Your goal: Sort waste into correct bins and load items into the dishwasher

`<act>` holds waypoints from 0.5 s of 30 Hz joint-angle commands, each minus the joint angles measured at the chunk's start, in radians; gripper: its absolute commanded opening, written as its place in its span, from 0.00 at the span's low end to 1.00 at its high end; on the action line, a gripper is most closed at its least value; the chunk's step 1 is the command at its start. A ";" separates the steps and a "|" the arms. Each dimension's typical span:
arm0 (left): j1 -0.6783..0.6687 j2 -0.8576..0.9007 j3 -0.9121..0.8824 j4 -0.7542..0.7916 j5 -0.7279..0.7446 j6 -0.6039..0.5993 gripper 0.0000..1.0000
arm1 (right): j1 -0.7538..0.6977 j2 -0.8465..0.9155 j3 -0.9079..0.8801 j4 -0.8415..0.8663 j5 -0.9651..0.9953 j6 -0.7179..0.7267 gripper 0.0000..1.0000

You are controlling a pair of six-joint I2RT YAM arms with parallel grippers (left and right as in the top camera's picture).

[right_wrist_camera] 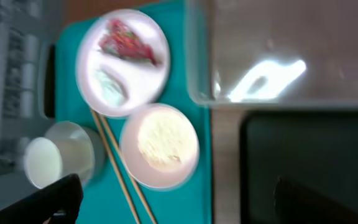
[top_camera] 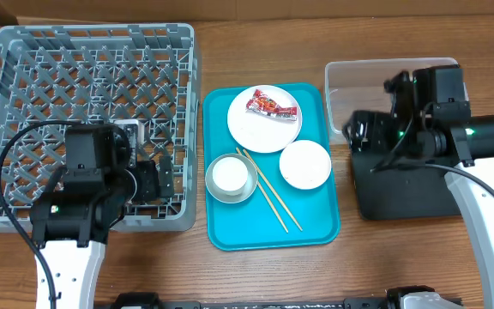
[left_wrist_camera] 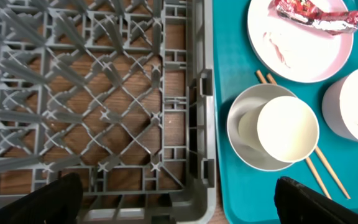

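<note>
A: Wrapper first? Where?
B: Red-and-white wrapper (top_camera: 270, 106) on plate (top_camera: 251, 130), mid-table, twd far edge. Prob light, crinkly, slick foil; pinch a raised fold.
A: Tools?
B: Right tool (right_wrist_camera: 182, 202) wide open, empty, over black tray (top_camera: 401, 193) nr right edge; wrapper well to its left. Left tool (left_wrist_camera: 179, 202) open, empty, over rack (top_camera: 93, 39).

Wooden table (top_camera: 256, 275), four things on it.
At left a grey dish rack (top_camera: 75, 77), teal tray (top_camera: 316, 215) in the middle, clear tub (top_camera: 358, 86) and black tray (top_camera: 401, 197) at right.
</note>
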 commanded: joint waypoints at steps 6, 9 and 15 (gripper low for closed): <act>-0.006 0.010 0.027 0.022 0.031 -0.015 1.00 | 0.108 0.007 0.034 0.215 -0.066 -0.028 0.97; -0.006 0.010 0.027 0.028 0.032 -0.015 1.00 | 0.188 0.031 0.035 0.245 -0.016 -0.028 0.94; -0.006 0.010 0.027 0.028 0.031 -0.015 1.00 | 0.320 0.166 0.097 0.249 0.086 -0.055 0.95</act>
